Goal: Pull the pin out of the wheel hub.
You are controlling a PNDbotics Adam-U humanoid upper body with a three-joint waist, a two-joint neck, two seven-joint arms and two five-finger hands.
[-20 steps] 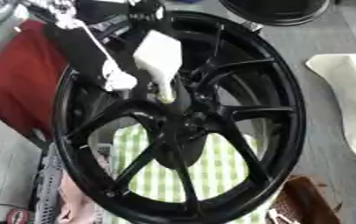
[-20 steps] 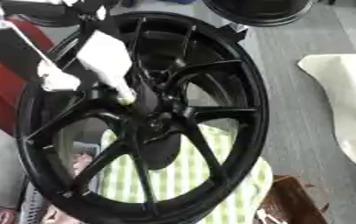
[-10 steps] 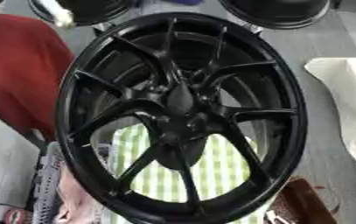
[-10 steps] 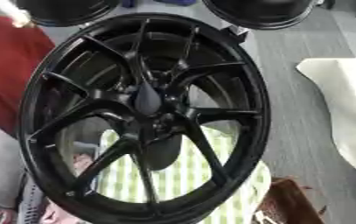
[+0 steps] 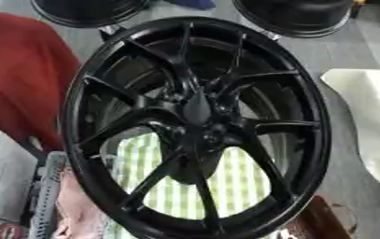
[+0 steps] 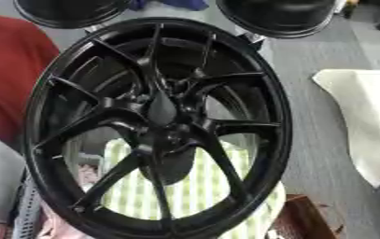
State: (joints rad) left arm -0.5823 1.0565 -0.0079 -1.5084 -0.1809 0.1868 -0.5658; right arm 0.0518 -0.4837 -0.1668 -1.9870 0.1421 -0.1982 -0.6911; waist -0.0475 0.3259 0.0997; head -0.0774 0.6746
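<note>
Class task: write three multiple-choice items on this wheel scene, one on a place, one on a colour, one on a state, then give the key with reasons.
1. Where does the green-and-white checked cloth show?
A. Through the lower spokes of the wheel
B. Draped over the top rim
C. On the floor at far right

2. What colour is the wheel?
A. Silver
B. Black
C. Red

3. Are the robot's hands at the hub?
A. Left hand grips it
B. Both hands rest on it
C. No hand is in view

Key: A, the checks appear between the lower spokes; B, rim and spokes are black; C, neither eye view shows a hand.
</note>
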